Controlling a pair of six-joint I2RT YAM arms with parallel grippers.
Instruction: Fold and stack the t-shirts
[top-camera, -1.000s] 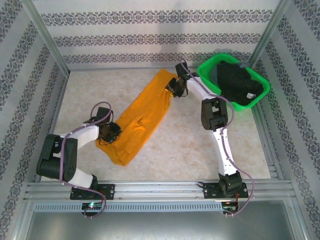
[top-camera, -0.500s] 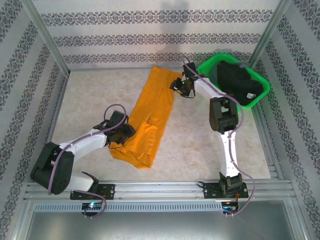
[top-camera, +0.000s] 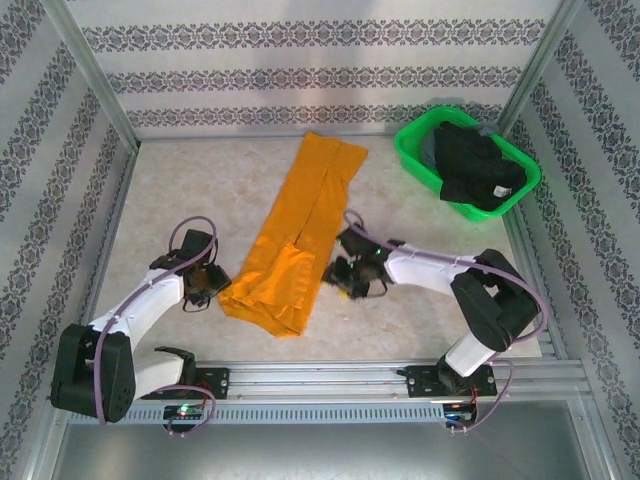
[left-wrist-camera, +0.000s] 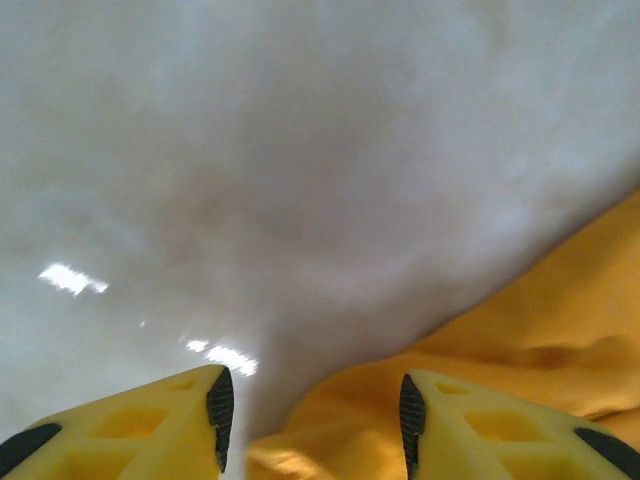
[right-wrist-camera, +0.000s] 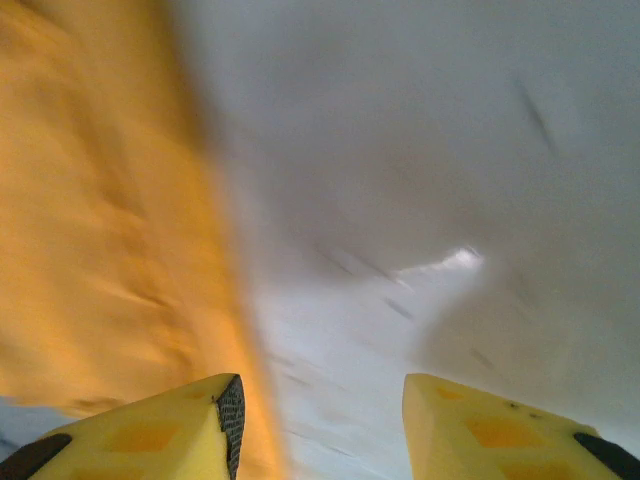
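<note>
Shirt (top-camera: 300, 235), orange: laid as a long strip on the surface (top-camera: 420, 240) between left jaws and right jaws, both parted, nothing held. Judged light, limp, easily rumpled; best pinched at near hem corners, all layers together.

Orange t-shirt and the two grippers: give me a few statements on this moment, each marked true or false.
1. The orange t-shirt lies on the table as a long narrow strip. True.
2. The left gripper is clamped on the orange shirt's edge. False: its jaws stand apart and grip nothing; the cloth lies beneath them.
3. The black t-shirts lie in the green basket. True.
4. The right gripper hangs over the basket. False: it is low beside the orange shirt's near end, jaws apart.
5. A black shirt is stacked on the orange one. False: nothing lies on it.
</note>
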